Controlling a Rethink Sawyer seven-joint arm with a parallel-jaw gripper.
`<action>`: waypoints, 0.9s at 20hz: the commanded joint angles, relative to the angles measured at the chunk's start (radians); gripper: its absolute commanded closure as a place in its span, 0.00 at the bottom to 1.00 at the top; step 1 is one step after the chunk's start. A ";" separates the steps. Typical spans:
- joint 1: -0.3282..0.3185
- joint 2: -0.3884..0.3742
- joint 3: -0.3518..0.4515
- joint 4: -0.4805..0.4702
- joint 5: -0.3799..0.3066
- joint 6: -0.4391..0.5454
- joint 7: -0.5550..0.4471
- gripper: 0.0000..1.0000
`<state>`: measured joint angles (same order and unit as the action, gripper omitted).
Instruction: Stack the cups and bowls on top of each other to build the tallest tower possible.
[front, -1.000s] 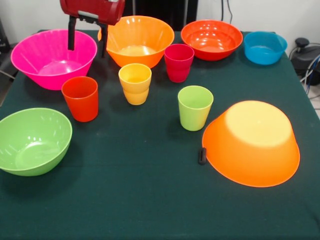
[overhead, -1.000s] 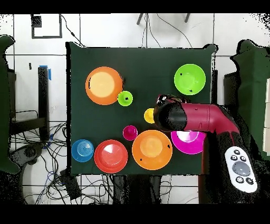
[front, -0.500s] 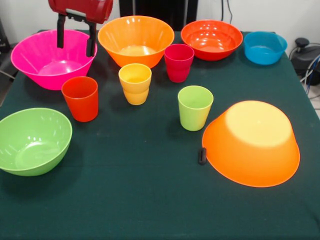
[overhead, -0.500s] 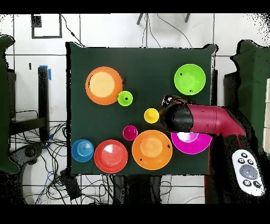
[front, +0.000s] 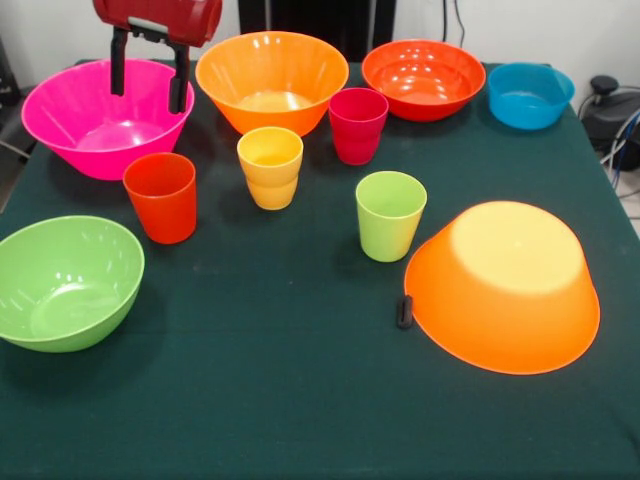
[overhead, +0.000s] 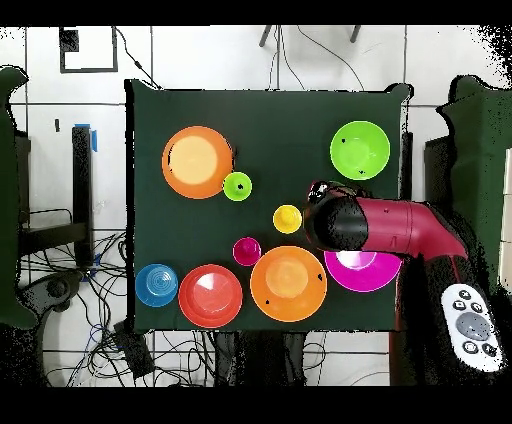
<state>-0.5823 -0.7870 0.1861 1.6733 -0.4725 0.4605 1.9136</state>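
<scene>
Nearest the front camera on the dark green counter (front: 300, 400) sits the lime green bowl (front: 65, 282), mouth up, with nothing in it; across from it lies a big orange bowl (front: 503, 285) turned upside down and tipped a little, its flat bottom up; a small black thing (front: 404, 311) lies on the cloth just beside its rim.

A bit farther back stand the cups, all upright with their mouths up; the lime green cup (front: 389, 215) is just beside the upside-down bowl; the orange-red cup (front: 161, 196) stands near the lime green bowl; the yellow cup (front: 270, 166) is between them and looks like two yellow cups, one sitting inside the other; the crimson cup (front: 357, 125) stands behind it; I can see nothing inside the cups.

At the far side is a row of bowls, all mouth up and with nothing in them: the pink bowl (front: 107, 117), the second big orange bowl (front: 271, 80), the red-orange bowl (front: 423, 78) and the small blue bowl (front: 530, 95).

The claw (front: 150, 78) hangs from the red arm (front: 158, 17) over the orange-red cup; its two black fingers (front: 119, 62) point straight down, spread well apart, holding nothing; the tips are high above the table, on the near side of the pink bowl.
</scene>
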 joint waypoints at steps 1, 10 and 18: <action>0.023 0.040 0.010 0.039 -0.074 0.001 -0.028 0.00; 0.029 0.036 -0.006 0.078 -0.022 0.007 0.045 0.00; 0.045 0.036 -0.035 0.117 0.021 -0.035 0.124 0.00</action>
<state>-0.5715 -0.7871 0.1573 1.7118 -0.4570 0.4605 1.9136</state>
